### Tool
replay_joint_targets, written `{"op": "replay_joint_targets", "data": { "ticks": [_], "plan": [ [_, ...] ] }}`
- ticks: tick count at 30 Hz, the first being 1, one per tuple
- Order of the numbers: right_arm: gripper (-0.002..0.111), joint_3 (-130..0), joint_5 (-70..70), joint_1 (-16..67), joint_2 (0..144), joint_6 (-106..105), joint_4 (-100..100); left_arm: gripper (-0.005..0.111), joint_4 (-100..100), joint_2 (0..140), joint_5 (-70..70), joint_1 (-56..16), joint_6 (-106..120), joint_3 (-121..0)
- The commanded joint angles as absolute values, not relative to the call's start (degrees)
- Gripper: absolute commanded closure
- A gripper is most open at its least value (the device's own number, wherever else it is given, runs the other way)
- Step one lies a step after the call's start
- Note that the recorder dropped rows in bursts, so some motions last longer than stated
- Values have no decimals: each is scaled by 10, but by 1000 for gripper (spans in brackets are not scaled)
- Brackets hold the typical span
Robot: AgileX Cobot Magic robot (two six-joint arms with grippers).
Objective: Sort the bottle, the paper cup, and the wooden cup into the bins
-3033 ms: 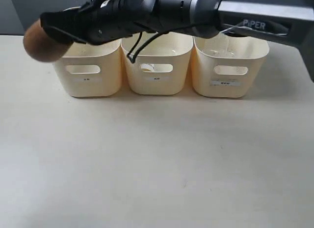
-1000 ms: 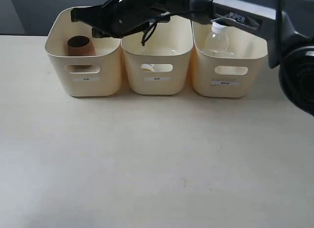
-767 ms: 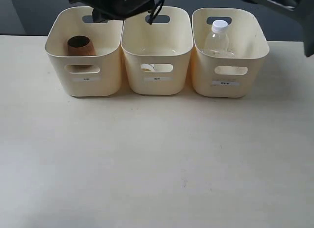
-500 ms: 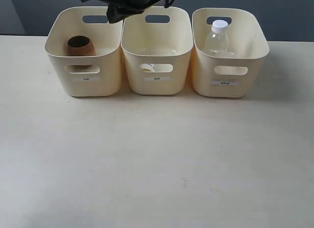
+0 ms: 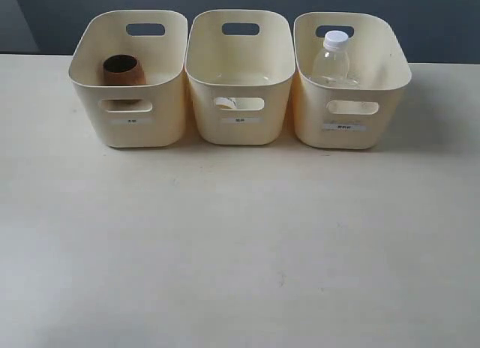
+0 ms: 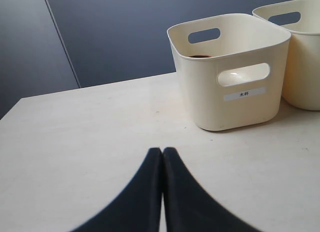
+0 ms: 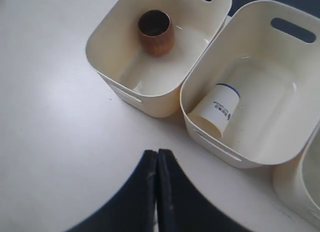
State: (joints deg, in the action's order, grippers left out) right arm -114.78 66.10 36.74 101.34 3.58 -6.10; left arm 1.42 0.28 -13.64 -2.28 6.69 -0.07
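Three bins (image 5: pixel 128 127) stand in a row at twelve o'clock on the table (image 5: pixel 240 250). The wooden cup (image 5: pixel 124 70) stands upright in the nine o'clock bin, the paper cup (image 7: pixel 215 111) lies tipped in the middle one, the bottle (image 5: pixel 331 59) stands upright in the three o'clock bin. Left gripper (image 6: pixel 162 151) and right gripper (image 7: pixel 157 153) both have their fingers pressed together on nothing.

Even, soft light across the table (image 5: pixel 240 243), bright without harshness. The bins (image 5: pixel 240 78) cast faint shadows forward onto it. A pale sheen glares on the table beside the left bin in the right wrist view. Both wrist views blur the dark fingers up close.
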Motion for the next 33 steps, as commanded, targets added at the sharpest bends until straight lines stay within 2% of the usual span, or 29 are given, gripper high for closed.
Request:
{"op": "replay_joint_targets", "data": {
  "ticks": [1,8,16,23,30,33],
  "plan": [
    [109,-1151,700,367,951,59,-25,107,14,0,-137,-26,66,0],
    [109,-1141,700,367,865,68,-20,107,14,0,-137,-26,66,0],
    [109,-1045,700,367,717,86,38,107,14,0,-137,-26,66,0],
    [109,-867,700,367,566,148,126,107,14,0,-137,-26,66,0],
    [109,-657,572,367,434,227,148,107,14,0,-137,-26,66,0],
    [109,-524,513,367,388,260,156,107,14,0,-137,-26,66,0]
  ]
}}
